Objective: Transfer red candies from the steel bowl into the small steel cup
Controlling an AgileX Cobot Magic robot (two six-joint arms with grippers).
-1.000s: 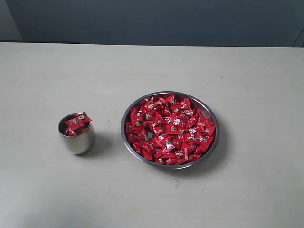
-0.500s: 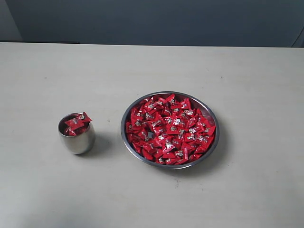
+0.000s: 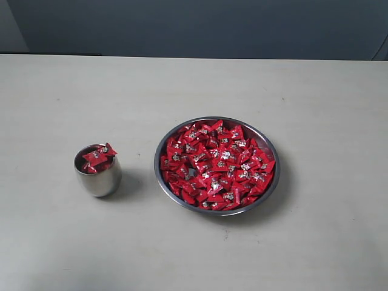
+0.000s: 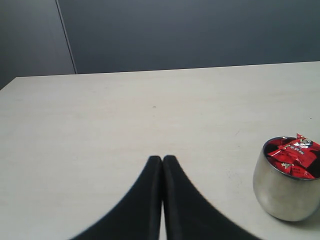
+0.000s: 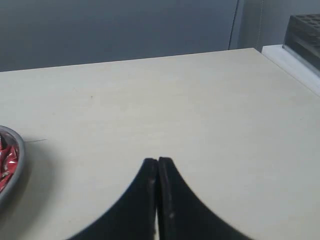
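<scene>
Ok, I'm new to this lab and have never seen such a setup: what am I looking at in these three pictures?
This is a robot with two arms, each ending in a two-fingered hand. One picture comes from a camera off the arms, looking down on a pale table. On it stand a wide steel bowl heaped with red candies and, to its left, a small steel cup holding a few. No arm shows there. The other two pictures come from cameras on the wrists; the black wedge in each is that arm's hand. The left hand is shut and empty, near the cup. The right hand is shut and empty too, with the bowl's rim just in sight.
</scene>
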